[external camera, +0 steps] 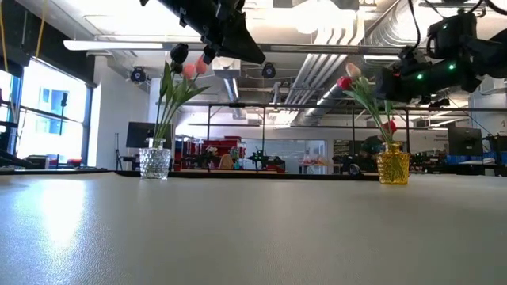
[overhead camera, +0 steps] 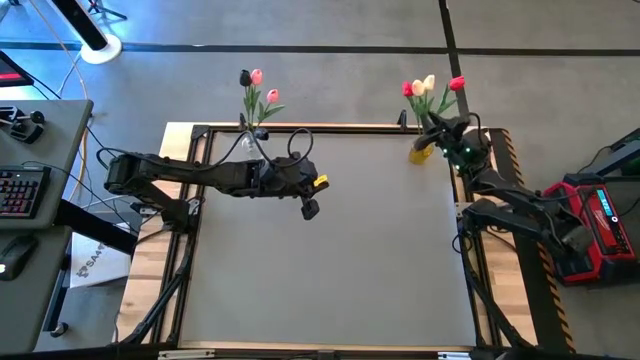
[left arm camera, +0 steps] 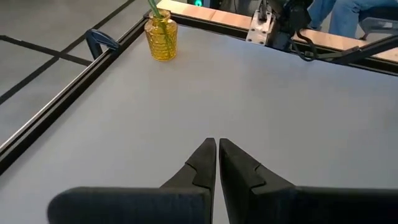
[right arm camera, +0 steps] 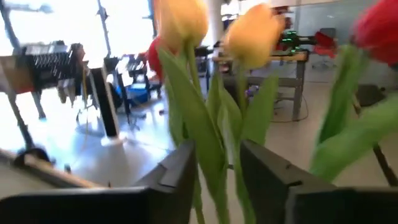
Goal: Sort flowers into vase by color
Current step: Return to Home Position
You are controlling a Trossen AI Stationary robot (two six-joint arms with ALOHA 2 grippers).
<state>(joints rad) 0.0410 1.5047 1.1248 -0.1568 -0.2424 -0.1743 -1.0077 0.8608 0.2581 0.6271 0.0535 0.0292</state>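
Two pink tulips (overhead camera: 257,77) and a near-black one (overhead camera: 244,77) stand in a clear glass vase (external camera: 155,162) at the table's far left. Two red tulips (overhead camera: 457,83) and cream-yellow ones (overhead camera: 424,85) stand in a yellow glass vase (external camera: 393,166) at the far right corner. My right gripper (right arm camera: 219,162) is open, up among the yellow vase's flowers, with a finger on either side of the green stems and leaves (right arm camera: 208,143) below the cream-yellow heads (right arm camera: 255,31). My left gripper (left arm camera: 217,148) is shut and empty, raised over the table's middle (overhead camera: 310,205). My right gripper's fingers stand level on either side of the cream-yellow tulips' stems (right arm camera: 214,180), above the yellow vase. A leaf lies close to one finger (right arm camera: 180,174), but I cannot tell whether it touches.
A raised dark frame (left arm camera: 62,87) with a blue clamp (left arm camera: 102,42) runs along the table's edges. The grey tabletop (overhead camera: 330,270) spreads toward the near edge. A desk with a keyboard (overhead camera: 20,190) stands on the left and a red device (overhead camera: 600,215) on the right.
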